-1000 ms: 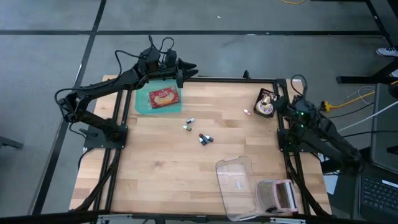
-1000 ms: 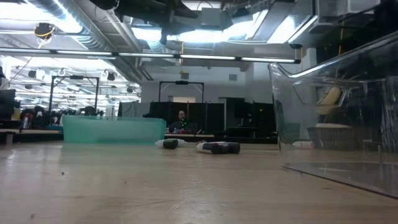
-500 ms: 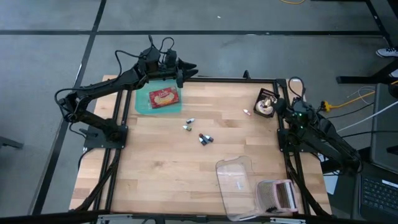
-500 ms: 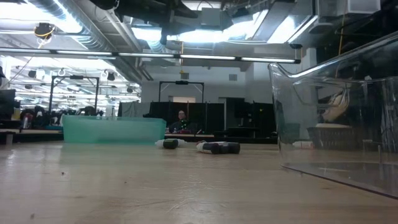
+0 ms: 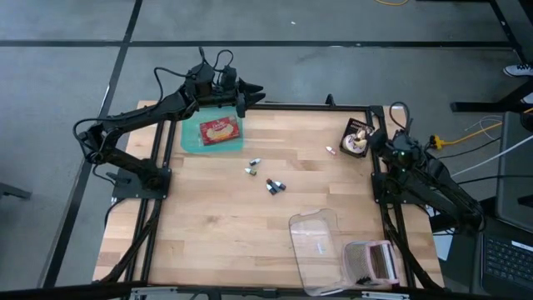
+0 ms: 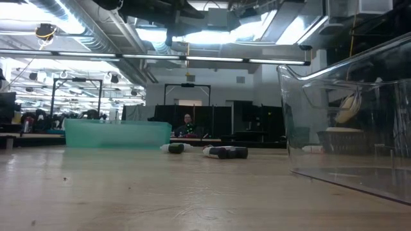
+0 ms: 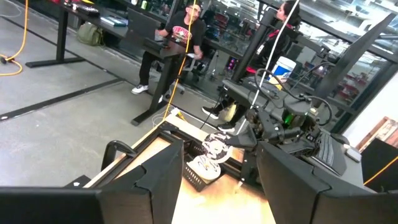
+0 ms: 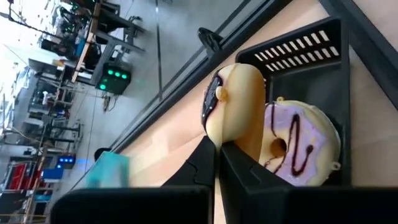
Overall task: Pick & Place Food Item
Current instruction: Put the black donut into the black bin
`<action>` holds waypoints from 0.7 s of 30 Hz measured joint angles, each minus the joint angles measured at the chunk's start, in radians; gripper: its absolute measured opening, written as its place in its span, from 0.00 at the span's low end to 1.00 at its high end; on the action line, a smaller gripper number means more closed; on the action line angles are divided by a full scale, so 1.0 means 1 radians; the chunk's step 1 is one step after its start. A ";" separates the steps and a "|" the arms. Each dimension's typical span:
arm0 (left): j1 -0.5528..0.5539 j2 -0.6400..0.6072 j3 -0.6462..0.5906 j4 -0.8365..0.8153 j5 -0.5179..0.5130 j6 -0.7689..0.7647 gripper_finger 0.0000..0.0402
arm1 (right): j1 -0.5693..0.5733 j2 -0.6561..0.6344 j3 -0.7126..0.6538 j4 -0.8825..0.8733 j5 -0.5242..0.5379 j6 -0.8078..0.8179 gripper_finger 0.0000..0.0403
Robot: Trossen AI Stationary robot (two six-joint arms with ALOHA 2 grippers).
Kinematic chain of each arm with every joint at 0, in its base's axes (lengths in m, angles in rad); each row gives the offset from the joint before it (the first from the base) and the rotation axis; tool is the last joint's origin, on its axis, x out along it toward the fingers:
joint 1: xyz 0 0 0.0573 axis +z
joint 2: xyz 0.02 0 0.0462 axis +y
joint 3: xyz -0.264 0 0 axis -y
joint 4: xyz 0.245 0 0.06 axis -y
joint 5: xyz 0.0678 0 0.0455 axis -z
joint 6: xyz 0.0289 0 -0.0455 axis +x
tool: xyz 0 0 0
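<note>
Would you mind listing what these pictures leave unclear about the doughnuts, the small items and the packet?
- Chocolate-iced doughnut in the right gripper: its lower edge, hidden by the fingers in the right wrist view.
- Purple-iced doughnut in the black slotted tray: partly hidden behind the held one.
- Small wrapped items: too small in the high view to identify.
- Red packet in the teal tray: label unreadable; the tray wall hides it in the low view.

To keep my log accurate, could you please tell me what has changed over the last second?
Only a little: the right gripper, shut on the cream chocolate-iced doughnut, carried it slightly lower by the black slotted plastic tray. Nothing was taken or let go. The open left gripper by the teal plastic tray and the clear plastic container stayed put.
</note>
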 joint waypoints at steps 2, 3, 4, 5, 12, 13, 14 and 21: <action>0.000 0.000 0.000 0.000 0.000 0.000 0.49 | 0.000 0.000 0.000 0.014 0.003 0.001 0.01; 0.000 0.000 0.000 0.000 0.000 0.000 0.49 | 0.000 0.000 0.000 0.020 0.001 0.008 0.01; 0.000 0.000 0.000 -0.001 0.000 0.000 0.49 | 0.000 0.000 0.000 0.025 -0.001 0.020 0.01; 0.000 0.000 0.000 -0.001 0.000 0.000 0.49 | 0.000 0.000 0.000 0.030 -0.002 0.025 0.01; 0.000 0.000 0.000 -0.008 0.000 0.008 0.49 | 0.000 0.018 0.000 0.274 -0.041 -0.053 0.01; 0.000 0.000 0.000 -0.009 0.000 0.008 0.49 | 0.000 0.028 0.000 0.313 -0.050 -0.072 0.01; 0.000 0.000 0.000 -0.011 0.000 0.010 0.49 | 0.000 0.039 0.000 0.342 -0.066 -0.088 0.01; 0.000 0.004 0.000 -0.029 0.004 0.026 0.49 | 0.001 0.134 -0.023 0.523 -0.151 -0.169 0.01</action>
